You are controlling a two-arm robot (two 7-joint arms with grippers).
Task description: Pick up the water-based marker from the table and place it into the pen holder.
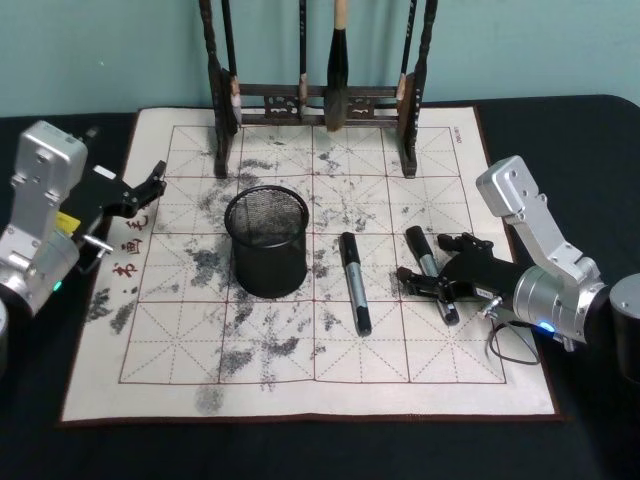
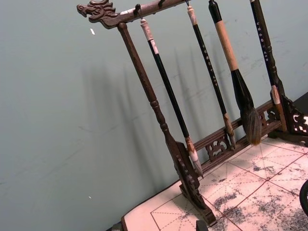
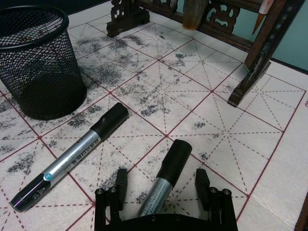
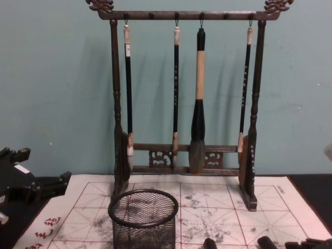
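Two grey water-based markers with black caps lie on the ink-stained mat. One marker [image 1: 354, 282] [image 3: 72, 156] rests free just right of the pen holder [image 1: 267, 240] [image 3: 38, 62] [image 4: 143, 220], a round black mesh cup standing upright and looking empty. The other marker [image 1: 432, 272] [image 3: 166, 180] lies farther right. My right gripper [image 1: 428, 262] [image 3: 161, 183] is low over it, open, with one finger on each side and a gap to the barrel. My left gripper [image 1: 155, 183] hangs open at the mat's left edge, holding nothing.
A tall dark wooden brush rack [image 1: 320, 100] [image 2: 192, 144] [image 4: 181, 104] with hanging calligraphy brushes stands at the back of the mat. The gridded mat [image 1: 300, 390] lies on a black table [image 1: 560, 120]. A teal wall is behind.
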